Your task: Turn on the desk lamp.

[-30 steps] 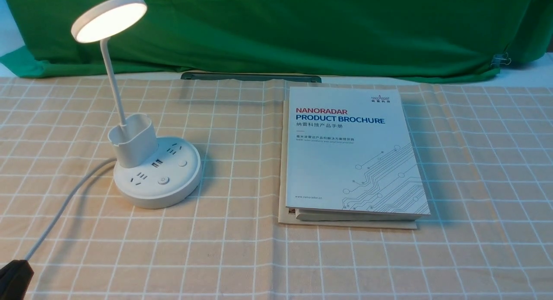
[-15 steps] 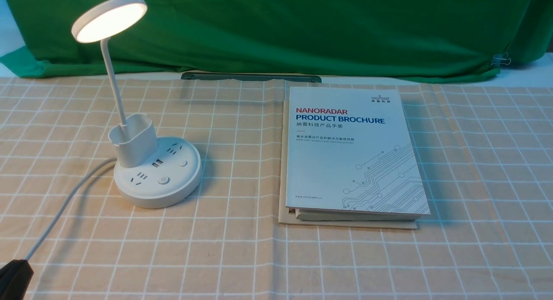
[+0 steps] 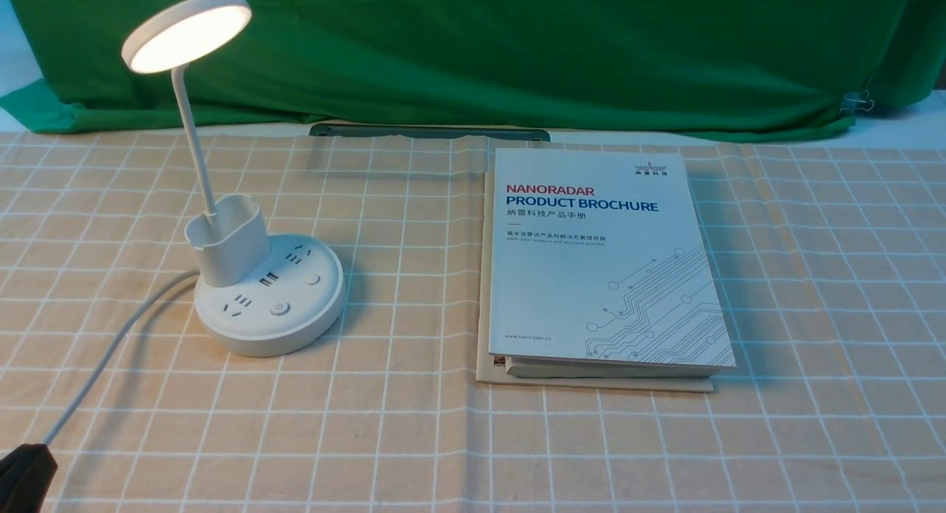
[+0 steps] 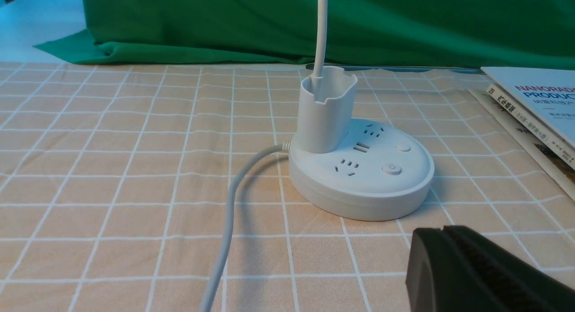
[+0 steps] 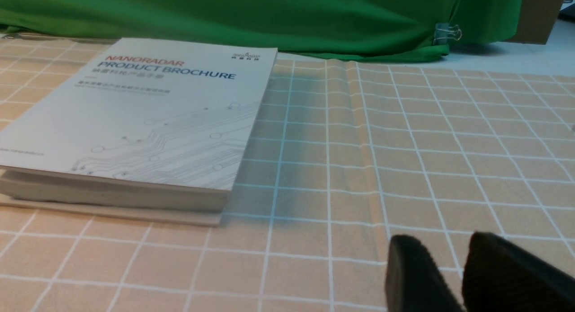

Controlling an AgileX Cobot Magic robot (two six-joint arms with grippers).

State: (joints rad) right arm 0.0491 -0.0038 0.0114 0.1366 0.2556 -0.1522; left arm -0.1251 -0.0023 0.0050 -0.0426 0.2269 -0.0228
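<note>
The white desk lamp (image 3: 270, 291) stands at the left of the table. Its round disc head (image 3: 185, 32) glows, lit. Its base carries sockets, a power button (image 3: 278, 308) and a second round button (image 3: 312, 279); the cup holder (image 3: 225, 247) sits behind them. The white cord (image 3: 111, 350) runs toward the near left. My left gripper (image 3: 26, 465) is shut and empty at the near left corner, well short of the base; in the left wrist view it (image 4: 442, 231) lies just before the lamp base (image 4: 359, 168). My right gripper (image 5: 442, 244) is empty, its fingers a narrow gap apart, low over the cloth.
A white "Nanoradar Product Brochure" book (image 3: 602, 262) lies on another thin book at centre right, also in the right wrist view (image 5: 134, 123). A checked beige cloth (image 3: 414, 424) covers the table. A green drape (image 3: 517, 47) hangs behind, with a dark bar (image 3: 429, 132) at its foot.
</note>
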